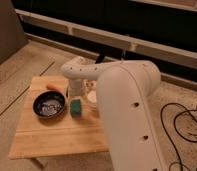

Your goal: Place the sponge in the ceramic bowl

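At centre-left of the frame, the wooden table [52, 137] carries the ceramic bowl [49, 105]. The sponge [75, 106] lies flat on the wood just right of the bowl, outside its rim. Directly above the sponge in the picture sits the gripper [72, 93] — its opening state and any hold cannot be determined. A white cup [92, 97] stands right of the sponge; an orange piece [54, 87] lies above the bowl.
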Robot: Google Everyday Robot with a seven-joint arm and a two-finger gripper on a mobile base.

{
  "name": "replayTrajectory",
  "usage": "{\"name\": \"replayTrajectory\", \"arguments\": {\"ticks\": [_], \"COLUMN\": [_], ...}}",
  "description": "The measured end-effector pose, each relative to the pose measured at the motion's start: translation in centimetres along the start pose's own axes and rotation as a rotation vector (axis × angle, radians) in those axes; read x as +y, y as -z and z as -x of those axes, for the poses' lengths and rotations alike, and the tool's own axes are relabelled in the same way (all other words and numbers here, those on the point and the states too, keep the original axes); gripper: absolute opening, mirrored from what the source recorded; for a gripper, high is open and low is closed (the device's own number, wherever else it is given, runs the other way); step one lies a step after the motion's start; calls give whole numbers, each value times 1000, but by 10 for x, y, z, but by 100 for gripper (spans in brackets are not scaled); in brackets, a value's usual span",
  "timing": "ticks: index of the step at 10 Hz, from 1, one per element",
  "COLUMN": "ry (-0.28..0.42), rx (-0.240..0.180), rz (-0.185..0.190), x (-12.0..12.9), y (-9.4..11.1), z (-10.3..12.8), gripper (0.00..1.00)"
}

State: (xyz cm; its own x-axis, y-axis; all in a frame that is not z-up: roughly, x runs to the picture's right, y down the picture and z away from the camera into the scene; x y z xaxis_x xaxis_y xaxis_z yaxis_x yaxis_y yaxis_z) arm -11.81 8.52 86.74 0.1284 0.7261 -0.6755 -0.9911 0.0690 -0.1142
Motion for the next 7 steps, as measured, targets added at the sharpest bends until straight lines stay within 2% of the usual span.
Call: {"name": "replayTrajectory", "arguments": {"ticks": [2, 4, 7], "ry": [11, 16, 7], "rx": [20, 33, 31], "rz": [-7, -11, -3], "x": [1, 2, 0], "y": [-6, -11, -10], "z": [-3, -4, 1], "gripper": [58, 58, 58]}}
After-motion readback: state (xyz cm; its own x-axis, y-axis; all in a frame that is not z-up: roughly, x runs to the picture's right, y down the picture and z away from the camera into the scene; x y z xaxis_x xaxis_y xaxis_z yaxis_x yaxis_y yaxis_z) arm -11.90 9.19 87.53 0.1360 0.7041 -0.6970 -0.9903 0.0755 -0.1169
